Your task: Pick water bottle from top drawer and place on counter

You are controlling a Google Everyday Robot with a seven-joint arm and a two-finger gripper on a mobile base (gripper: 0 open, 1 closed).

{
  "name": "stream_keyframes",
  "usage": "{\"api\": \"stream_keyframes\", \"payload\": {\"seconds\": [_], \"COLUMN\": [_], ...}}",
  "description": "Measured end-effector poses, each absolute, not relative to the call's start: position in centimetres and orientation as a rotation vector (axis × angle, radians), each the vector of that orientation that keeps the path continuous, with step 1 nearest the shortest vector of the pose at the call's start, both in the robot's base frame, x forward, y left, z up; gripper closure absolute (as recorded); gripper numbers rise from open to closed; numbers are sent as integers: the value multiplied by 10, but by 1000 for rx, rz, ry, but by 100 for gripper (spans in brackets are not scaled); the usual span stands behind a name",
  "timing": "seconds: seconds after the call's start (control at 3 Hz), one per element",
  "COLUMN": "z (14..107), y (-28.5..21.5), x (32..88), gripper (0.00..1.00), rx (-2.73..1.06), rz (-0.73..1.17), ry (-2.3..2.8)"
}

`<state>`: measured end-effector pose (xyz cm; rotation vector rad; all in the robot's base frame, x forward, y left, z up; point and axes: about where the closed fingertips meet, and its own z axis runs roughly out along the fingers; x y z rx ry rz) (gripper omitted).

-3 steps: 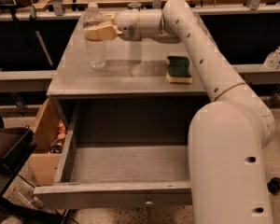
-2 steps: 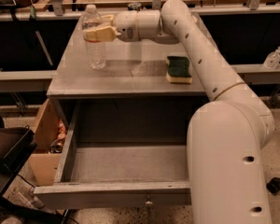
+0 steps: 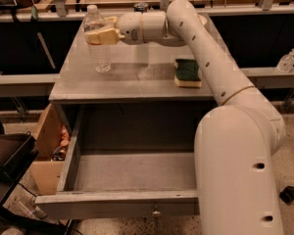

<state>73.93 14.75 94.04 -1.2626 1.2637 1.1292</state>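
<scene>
- Currently, the step in hand appears to be the last one, the placing: the small clear ribbed plastic water bottle (image 3: 101, 58) with a white cap stands upright on the flat matte grey worktop (image 3: 137, 80), on its left part, with its base seemingly resting on the surface.
- Two tan fingers of the tool (image 3: 91, 35), carried on the white jointed arm (image 3: 201, 48), reach in from the right and are opening around the upper body of the water bottle, just below its shoulder.
- Below, the wide grey box-shaped top drawer (image 3: 117, 202) with one small round knob stands pulled fully out; no bottle shows inside it.
- A green-and-yellow rectangular sponge (image 3: 187, 72) lies on the right part of the worktop, well apart from the water bottle.
- Next move, as judged: go on spreading the fingers enough to free the ribbed wall, then draw the tool back to the right, level, so that neither finger drags the light, tall bottle over.
</scene>
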Motion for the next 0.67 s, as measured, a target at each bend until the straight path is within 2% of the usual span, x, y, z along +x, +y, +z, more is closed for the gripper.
{"api": "stream_keyframes", "payload": {"seconds": [0.67], "z": [940], "y": [155], "x": [737], "gripper": [12], "rx": [-1269], "rz": [1139], "ry": [1260]}}
